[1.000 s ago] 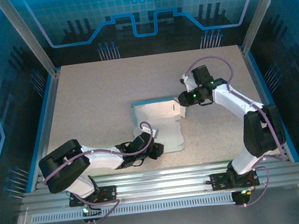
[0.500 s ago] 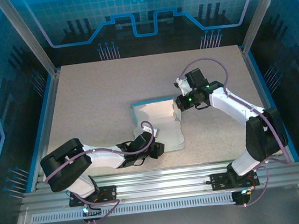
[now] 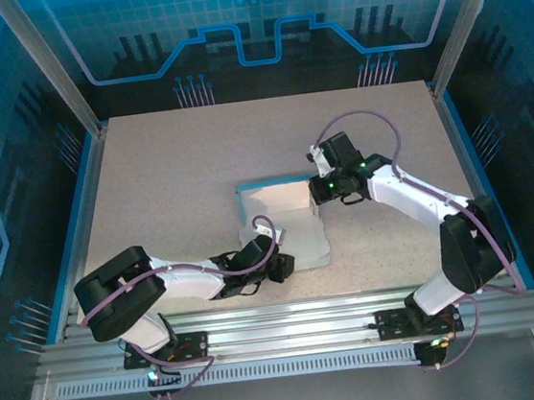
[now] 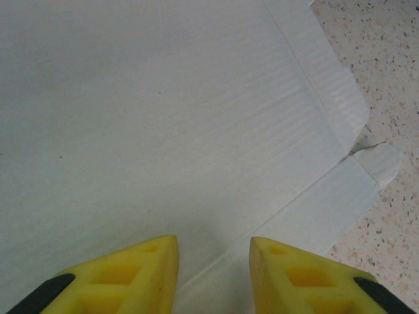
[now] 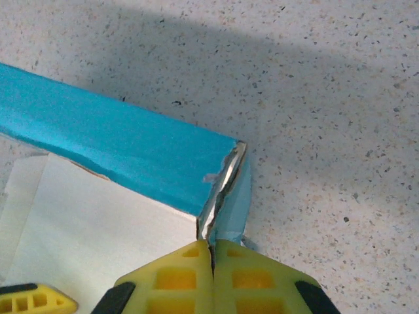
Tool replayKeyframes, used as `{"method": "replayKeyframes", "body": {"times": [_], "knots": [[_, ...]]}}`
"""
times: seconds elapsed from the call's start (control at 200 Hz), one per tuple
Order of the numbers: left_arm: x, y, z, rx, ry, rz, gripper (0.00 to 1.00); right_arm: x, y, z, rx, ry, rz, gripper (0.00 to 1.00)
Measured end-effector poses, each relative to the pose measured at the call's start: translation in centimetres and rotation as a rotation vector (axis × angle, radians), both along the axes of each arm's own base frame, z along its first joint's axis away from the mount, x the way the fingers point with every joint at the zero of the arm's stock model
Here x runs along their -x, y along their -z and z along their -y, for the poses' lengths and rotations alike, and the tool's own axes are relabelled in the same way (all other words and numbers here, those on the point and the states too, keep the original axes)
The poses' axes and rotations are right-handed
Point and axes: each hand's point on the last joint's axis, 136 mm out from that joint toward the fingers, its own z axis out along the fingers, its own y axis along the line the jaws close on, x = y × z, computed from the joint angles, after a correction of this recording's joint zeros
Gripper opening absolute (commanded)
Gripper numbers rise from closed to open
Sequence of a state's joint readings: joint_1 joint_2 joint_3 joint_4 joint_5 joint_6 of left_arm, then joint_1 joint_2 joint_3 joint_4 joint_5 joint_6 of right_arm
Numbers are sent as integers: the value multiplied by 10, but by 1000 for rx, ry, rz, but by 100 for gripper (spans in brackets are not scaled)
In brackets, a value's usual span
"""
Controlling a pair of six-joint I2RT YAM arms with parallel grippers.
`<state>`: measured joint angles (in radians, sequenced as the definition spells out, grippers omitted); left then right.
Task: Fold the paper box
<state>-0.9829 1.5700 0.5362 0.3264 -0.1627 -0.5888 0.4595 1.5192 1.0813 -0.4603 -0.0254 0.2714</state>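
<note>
The paper box (image 3: 284, 219) lies mid-table with its white-grey inside up and bright blue walls raised at the back and left. My right gripper (image 3: 316, 192) is shut on the box's right side wall (image 5: 226, 190) at the back right corner, where the blue back wall (image 5: 118, 154) meets it; the yellow fingers (image 5: 173, 278) press together with the cardboard edge between them. My left gripper (image 4: 213, 265) hovers low over the white inner panel (image 4: 150, 124) at the box's near edge, its yellow fingertips apart with nothing between them. A creased flap (image 4: 340, 196) lies to its right.
The speckled tabletop (image 3: 177, 172) surrounds the box, bounded by blue side rails (image 3: 81, 216) and an aluminium frame (image 3: 281, 319) at the near edge. Open surface lies behind and to both sides of the box.
My right gripper has moved left with the box's right side wall, drawing it inward and upright. The left arm has stayed in place at the box's near edge.
</note>
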Motion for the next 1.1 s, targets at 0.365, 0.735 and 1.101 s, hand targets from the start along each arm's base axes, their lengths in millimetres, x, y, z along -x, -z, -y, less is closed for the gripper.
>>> {"method": "replayKeyframes", "body": {"times": [0.365,0.735,1.101], "knots": [[0,-35,0,38,-8,16,35,12,2,-6,-22,21,100,5],[-31,-202,-12,187,-1,203,37,7,6,-36,-82,-126,214,5],[-88,-203,-57,131,-24,151,51,-1,3,-95,-144,-358,232,5]]}}
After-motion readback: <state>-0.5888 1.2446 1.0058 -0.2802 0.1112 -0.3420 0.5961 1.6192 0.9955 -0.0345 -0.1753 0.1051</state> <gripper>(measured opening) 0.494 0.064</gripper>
